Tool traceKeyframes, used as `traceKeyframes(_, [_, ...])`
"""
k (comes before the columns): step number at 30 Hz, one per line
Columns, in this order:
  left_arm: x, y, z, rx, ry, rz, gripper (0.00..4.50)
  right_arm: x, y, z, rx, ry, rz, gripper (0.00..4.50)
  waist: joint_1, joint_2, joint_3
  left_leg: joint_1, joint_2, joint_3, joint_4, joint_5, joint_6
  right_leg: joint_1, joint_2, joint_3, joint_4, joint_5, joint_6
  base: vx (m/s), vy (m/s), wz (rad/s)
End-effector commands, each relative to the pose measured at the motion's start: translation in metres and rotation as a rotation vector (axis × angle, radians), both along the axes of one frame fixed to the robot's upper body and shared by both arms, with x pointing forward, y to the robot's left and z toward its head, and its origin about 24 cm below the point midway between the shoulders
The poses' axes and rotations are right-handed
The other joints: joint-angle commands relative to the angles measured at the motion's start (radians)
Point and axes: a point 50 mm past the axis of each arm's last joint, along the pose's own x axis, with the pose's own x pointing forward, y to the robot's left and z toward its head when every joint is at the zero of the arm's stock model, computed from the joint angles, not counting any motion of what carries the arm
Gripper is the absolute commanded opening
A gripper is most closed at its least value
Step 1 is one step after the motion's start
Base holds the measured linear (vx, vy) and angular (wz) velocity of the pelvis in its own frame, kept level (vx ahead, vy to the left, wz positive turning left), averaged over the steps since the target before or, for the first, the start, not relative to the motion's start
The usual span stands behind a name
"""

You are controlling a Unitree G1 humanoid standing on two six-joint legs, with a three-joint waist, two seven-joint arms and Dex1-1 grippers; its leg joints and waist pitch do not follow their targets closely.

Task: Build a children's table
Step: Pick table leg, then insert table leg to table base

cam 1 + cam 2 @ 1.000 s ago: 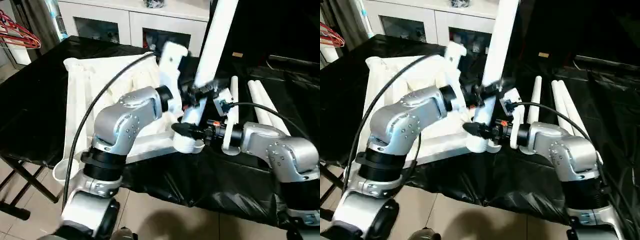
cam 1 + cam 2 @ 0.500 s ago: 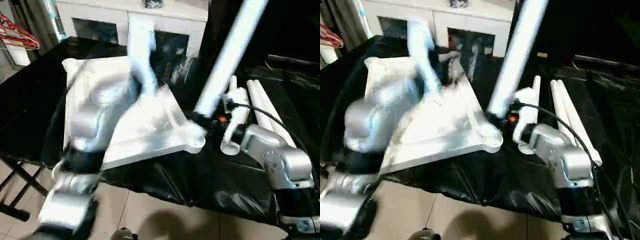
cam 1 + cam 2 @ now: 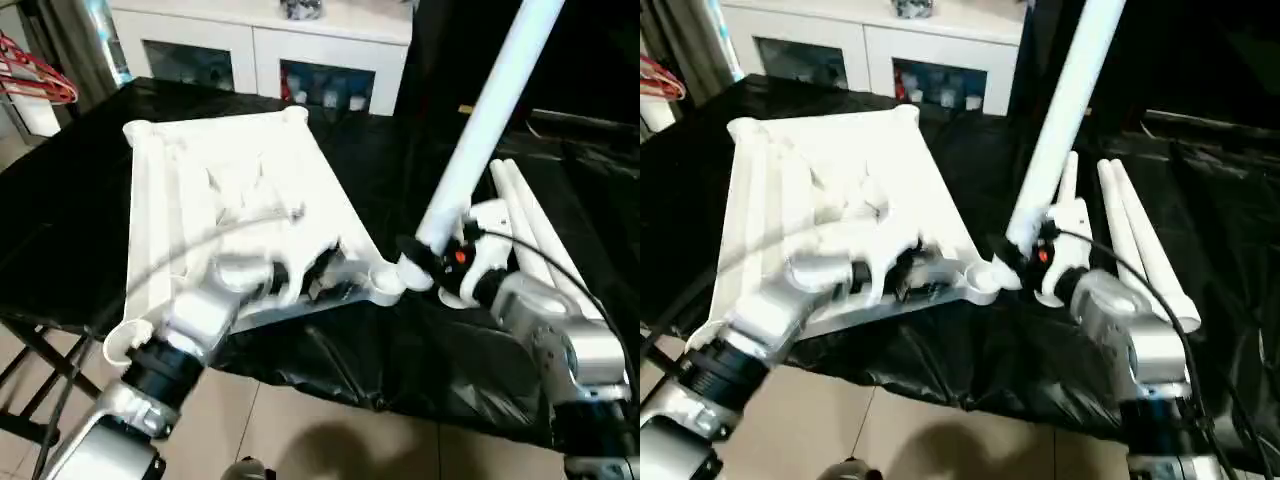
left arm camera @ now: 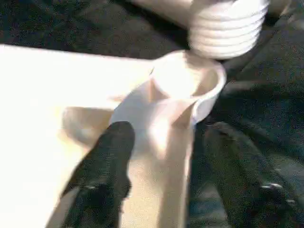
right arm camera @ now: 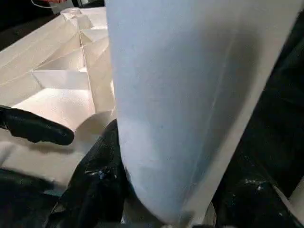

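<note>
Nearest to me, my two silver forearms reach in over the black-draped surface (image 3: 400,360) from the lower corners of the head views. My left gripper (image 4: 156,156) sits at the near edge of the upside-down square white plastic table top (image 3: 230,210), close to its near right round corner socket (image 3: 383,283). The head views leave it blurred and I cannot read its jaws there, but the left wrist view shows the two black fingers (image 4: 102,171) spread apart, one over the white plastic rib and the other over the dark cloth, with nothing clamped between them. That same wrist view gives me what the head camera cannot: the open mouth of the socket and, just above it, the ribbed threaded end of a leg (image 4: 228,28), near the socket but not seated in it. My right gripper (image 3: 425,262) is closed around the long round tapering white leg (image 3: 480,130) near its lower end, holding it tilted so that it rises up and away to the right. The right wrist view shows the black fingers (image 5: 95,185) hugging the leg's smooth white wall, with the ribbed underside of the top beyond. Farther right, spare white legs (image 3: 535,225) lie side by side on the cloth. Behind the surface stands a white glass-doored cabinet (image 3: 260,40), and red hangers (image 3: 35,80) show at far left.
</note>
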Motion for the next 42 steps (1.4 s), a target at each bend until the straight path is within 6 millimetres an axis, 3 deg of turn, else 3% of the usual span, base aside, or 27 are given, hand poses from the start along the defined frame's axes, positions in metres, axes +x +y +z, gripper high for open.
traceKeyframes(1, [0.004,-0.001,0.002,0.028,-0.027,-0.007,2.49,0.0,0.0,0.009,-0.016,-0.041,0.01,1.91,-0.004,0.005,-0.075,0.022,0.082,-0.037,-0.068,-0.129,0.018,0.052,-0.143,0.078,-0.082,-0.193,-0.096,0.0,0.0,0.0])
traceKeyframes(15, [-0.003,0.003,-0.009,0.021,0.056,-0.112,1.17,-0.005,0.002,0.005,-0.017,-0.01,0.037,1.91,-0.003,0.009,-0.075,0.023,0.086,-0.038,-0.069,-0.134,0.021,0.049,-0.145,0.079,-0.084,-0.209,-0.105,0.0,0.0,0.0])
traceKeyframes(19, [-0.004,0.003,-0.011,0.023,0.072,-0.12,1.04,-0.004,0.001,0.006,-0.022,-0.016,0.039,1.91,-0.003,0.009,-0.075,0.023,0.087,-0.037,-0.069,-0.133,0.023,0.049,-0.147,0.079,-0.083,-0.199,-0.112,0.0,0.0,0.0])
traceKeyframes(25, [-0.003,0.007,-0.02,0.09,0.068,-0.115,0.28,-0.004,0.0,0.007,-0.036,-0.018,0.042,1.91,-0.005,0.007,-0.073,0.023,0.083,-0.036,-0.069,-0.14,0.026,0.049,-0.144,0.079,-0.088,-0.225,-0.098,0.0,0.0,0.0])
traceKeyframes(36, [-0.003,0.009,-0.019,0.091,0.078,-0.141,0.0,-0.002,0.002,0.008,-0.032,-0.01,0.087,1.91,-0.007,0.005,-0.075,0.021,0.084,-0.037,-0.069,-0.13,0.034,0.051,-0.147,0.079,-0.085,-0.218,-0.104,0.0,0.0,0.0])
traceKeyframes(40, [-0.01,0.007,-0.012,0.029,0.074,-0.245,0.0,-0.005,0.009,0.011,-0.009,0.025,0.225,1.91,-0.004,0.004,-0.074,0.021,0.085,-0.035,-0.068,-0.119,0.048,0.051,-0.147,0.079,-0.086,-0.217,-0.101,0.0,0.0,0.0])
traceKeyframes(41, [-0.012,0.007,-0.011,0.023,0.079,-0.276,0.0,-0.005,0.01,0.013,-0.008,0.028,0.254,1.91,-0.004,-0.001,-0.074,0.022,0.086,-0.035,-0.069,-0.118,0.05,0.05,-0.146,0.078,-0.086,-0.218,-0.101,0.0,0.0,0.0])
traceKeyframes(42, [-0.013,0.007,-0.011,0.022,0.081,-0.285,0.0,-0.004,0.01,0.013,-0.007,0.028,0.262,1.91,-0.002,0.002,-0.074,0.021,0.086,-0.036,-0.069,-0.117,0.05,0.05,-0.147,0.078,-0.084,-0.219,-0.104,0.0,0.0,0.0])
